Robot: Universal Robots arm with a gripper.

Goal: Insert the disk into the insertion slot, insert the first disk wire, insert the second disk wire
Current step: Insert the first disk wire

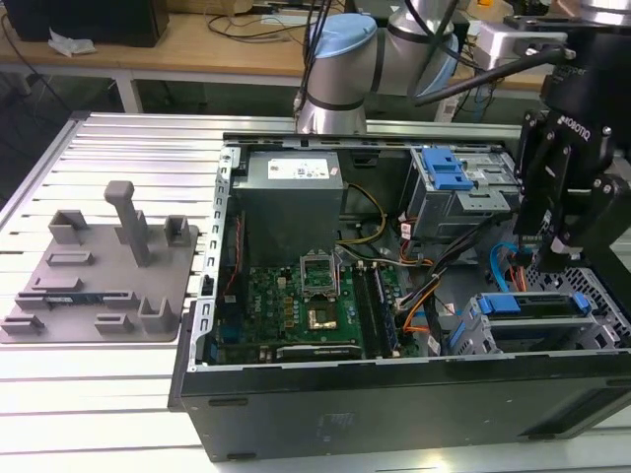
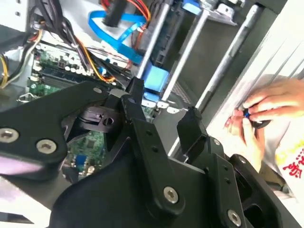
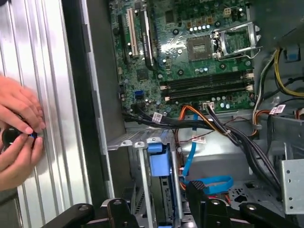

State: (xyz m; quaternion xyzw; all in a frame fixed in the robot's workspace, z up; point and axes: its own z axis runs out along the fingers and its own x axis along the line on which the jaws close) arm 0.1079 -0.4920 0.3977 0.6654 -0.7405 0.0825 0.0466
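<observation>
Dark steel walls the open computer case point(image 1: 296, 404). At four o'clock in the exterior view, its insertion slot point(image 1: 606, 315) already seems to hold the disk point(image 1: 523, 305). The gripper point(image 1: 548, 264) hangs over it, jaws apart and empty. The second disk wire point(image 1: 498, 266) curls just beside it at three o'clock. Best to pinch its plug rather than the ribbon, clear of the orange-and-black bundle point(image 1: 419, 296).

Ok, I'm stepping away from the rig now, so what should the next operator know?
Hand: open, empty, over the case by the insertion slot.
Disk: looks seated in the slot, blue carrier showing.
Second disk wire: curls in a loop beside the slot; its end is hidden.
Done: disk insertion, apparently. Left: both wires unconfirmed.
A person's hands are at the table beside the case.
</observation>
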